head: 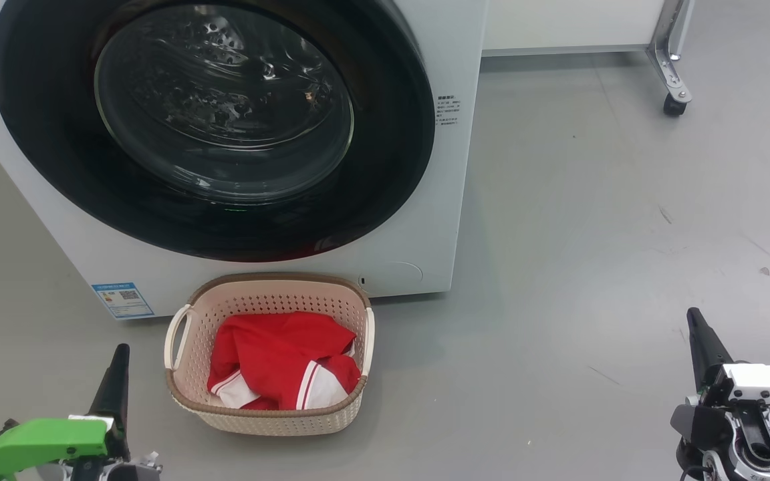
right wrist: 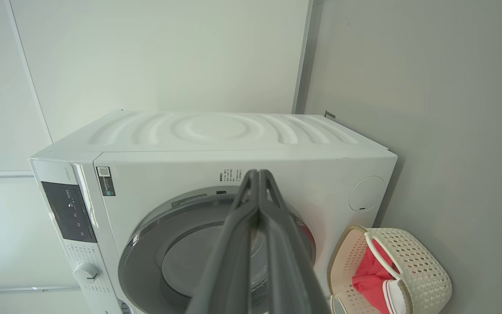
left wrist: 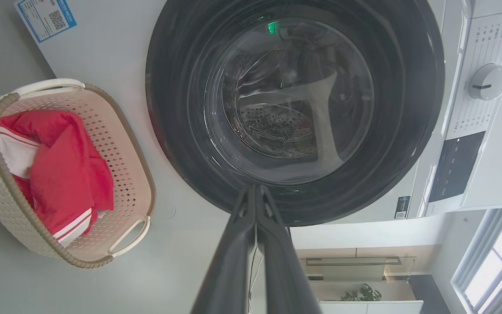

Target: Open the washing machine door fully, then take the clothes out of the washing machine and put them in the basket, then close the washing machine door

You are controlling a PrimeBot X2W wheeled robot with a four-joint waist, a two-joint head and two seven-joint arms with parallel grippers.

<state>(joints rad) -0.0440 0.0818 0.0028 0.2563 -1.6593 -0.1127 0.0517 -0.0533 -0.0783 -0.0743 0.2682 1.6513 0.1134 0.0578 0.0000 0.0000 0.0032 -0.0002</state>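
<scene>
Jaws, left: clenched on nothing, dark fingers [head: 115,381] together, low on the left, near the basket but apart from it.

Basket [head: 271,419]: on the floor [head: 592,234], just in front of the washing machine [head: 448,234] and below its door.

Clothes [head: 271,361]: red with white trim, heaped inside the basket, none over the rim.

Washing machine door [head: 385,167]: appears shut flush against the front. The drum behind the glass looks bare of fabric.

Jaws, right: clenched, nothing held, fingers [head: 702,347] low on the right, well apart from machine and basket.

Status, judged: all three steps look done.

Hazards, judged:
- Door may sit closed without being latched. A light push would cause that, and it could swing back open.
- Basket stands near the left arm, so a careless sweep while pulling back could tip or shove it.

Writing:
- Blue label [head: 122,300], lower left of the machine front, with a QR code. Text too small to read.
- Printed block [head: 447,110], right of the door: not legible.
- Black sticker [left wrist: 401,207] with a code, by the control panel: unreadable.
- Programme list beside the dial [left wrist: 489,81]: unreadable.
- No brand name can be made out.
</scene>
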